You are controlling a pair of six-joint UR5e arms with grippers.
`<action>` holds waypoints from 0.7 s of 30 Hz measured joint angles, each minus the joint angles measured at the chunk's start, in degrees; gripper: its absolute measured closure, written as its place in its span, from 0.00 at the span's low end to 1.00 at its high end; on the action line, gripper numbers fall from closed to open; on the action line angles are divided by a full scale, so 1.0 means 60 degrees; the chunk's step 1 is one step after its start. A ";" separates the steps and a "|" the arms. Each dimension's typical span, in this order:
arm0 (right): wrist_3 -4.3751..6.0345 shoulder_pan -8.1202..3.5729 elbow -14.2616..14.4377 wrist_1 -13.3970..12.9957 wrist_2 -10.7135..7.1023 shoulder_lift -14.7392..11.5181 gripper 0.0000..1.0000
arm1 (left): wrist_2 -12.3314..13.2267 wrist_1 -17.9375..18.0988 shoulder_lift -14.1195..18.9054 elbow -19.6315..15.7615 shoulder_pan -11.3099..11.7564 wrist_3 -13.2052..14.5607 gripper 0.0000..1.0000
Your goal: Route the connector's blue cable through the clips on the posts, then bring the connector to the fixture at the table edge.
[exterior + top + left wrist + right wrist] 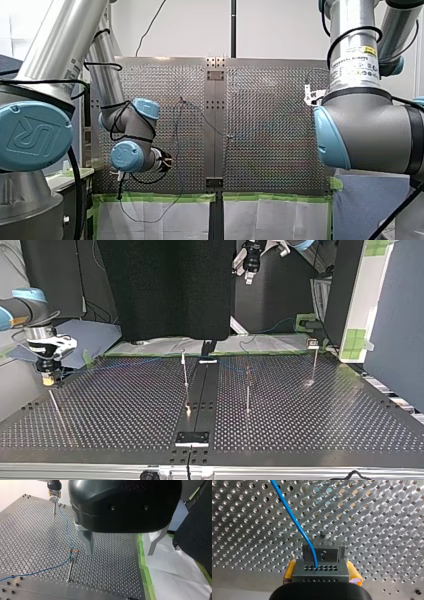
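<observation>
The right gripper (322, 574), at the left of the top view, is clamped on the connector (321, 568), and the fixture (322, 553) lies just ahead of it. Ease in straight and slowly. Hold the block square to the bracket walls and don't let the blue cable (294, 520) snag. The left gripper (121, 545) hangs spread and empty, so hold it away from the clipped post (71, 563).

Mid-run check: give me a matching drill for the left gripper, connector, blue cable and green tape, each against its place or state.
Things:
1. left gripper
2. connector
3. blue cable
4. green tape

Place or state:
a. clamped in the right gripper
b. runs past the clip on a post
c. open, empty
d. along the table edge

Pairs: 1-c, 2-a, 3-b, 4-d.
</observation>
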 joint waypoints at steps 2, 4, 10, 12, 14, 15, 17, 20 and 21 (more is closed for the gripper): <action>0.0031 0.0005 -0.0031 -0.0010 0.0001 0.0003 1.00 | -0.0001 0.0000 0.0001 0.0001 0.0000 0.0001 0.02; 0.0057 0.0022 -0.0054 -0.0008 -0.0002 0.0003 1.00 | -0.0002 0.0000 0.0001 0.0000 0.0000 0.0000 0.02; 0.0105 0.0065 -0.0089 -0.0016 -0.0020 0.0036 1.00 | 0.0003 -0.0017 0.0000 0.0001 0.0000 0.0000 0.02; 0.0122 0.0054 -0.0094 -0.0013 -0.0029 0.0049 1.00 | 0.0001 -0.0024 -0.0002 0.0001 0.0000 0.0000 0.02; 0.0153 0.0036 -0.0113 0.0006 -0.0049 0.0068 1.00 | -0.0001 -0.0026 -0.0002 0.0001 0.0000 0.0000 0.02; 0.0169 0.0032 -0.0128 0.0027 -0.0068 0.0087 1.00 | -0.0001 -0.0028 -0.0001 0.0001 0.0000 0.0000 0.02; 0.0180 0.0027 -0.0177 0.0097 -0.0131 0.0152 1.00 | 0.0004 -0.0029 -0.0001 0.0000 0.0000 0.0001 0.02; 0.0161 0.0014 -0.0220 0.0177 -0.0205 0.0213 1.00 | 0.0009 -0.0036 -0.0001 0.0000 0.0000 0.0007 0.02; 0.0151 0.0008 -0.0229 0.0191 -0.0216 0.0221 1.00 | 0.0007 -0.0043 -0.0001 0.0000 0.0000 0.0014 0.02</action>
